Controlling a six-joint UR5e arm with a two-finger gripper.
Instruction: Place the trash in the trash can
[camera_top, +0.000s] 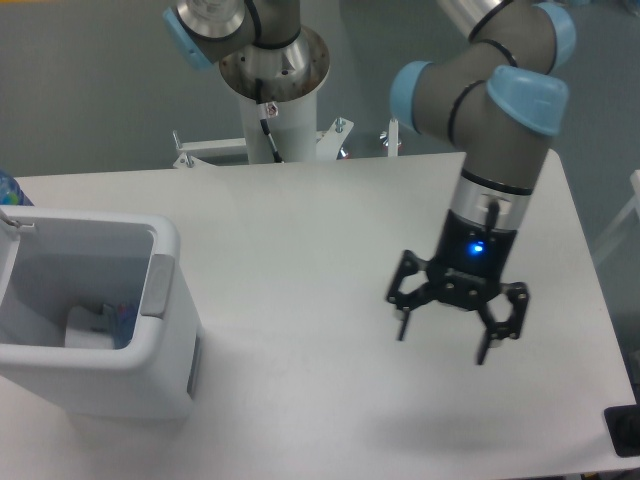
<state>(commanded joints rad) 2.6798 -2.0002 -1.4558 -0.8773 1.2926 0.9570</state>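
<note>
The gripper (442, 343) hangs over the right half of the white table (330, 230), in the lower right of the frame, its 2 black fingers (401, 325) spread wide apart with nothing between them. A blue light glows on the wrist just above the fingers. The grey UR5e arm (500, 170) with its pale blue joint caps rises from the gripper toward the upper right of the frame, then runs back across the top to the round base column (275, 75) behind the table's far edge.

The trash can (170, 330), a boxy white bin with rounded corners and a thick rim, stands at the lower left of the frame, well apart from the gripper. A grey panel (159, 284) sits on its right-hand rim. Inside, low against the right wall, lies something white (88, 326), with a thin strip of blue (122, 318) beside it; this appears to be the trash, though the interior is too shadowed to tell the 2 items apart.

A blue object (6, 188) shows at the left edge of the frame, mostly cut off. A dark block (624, 430) sits at the lower right corner.
</note>
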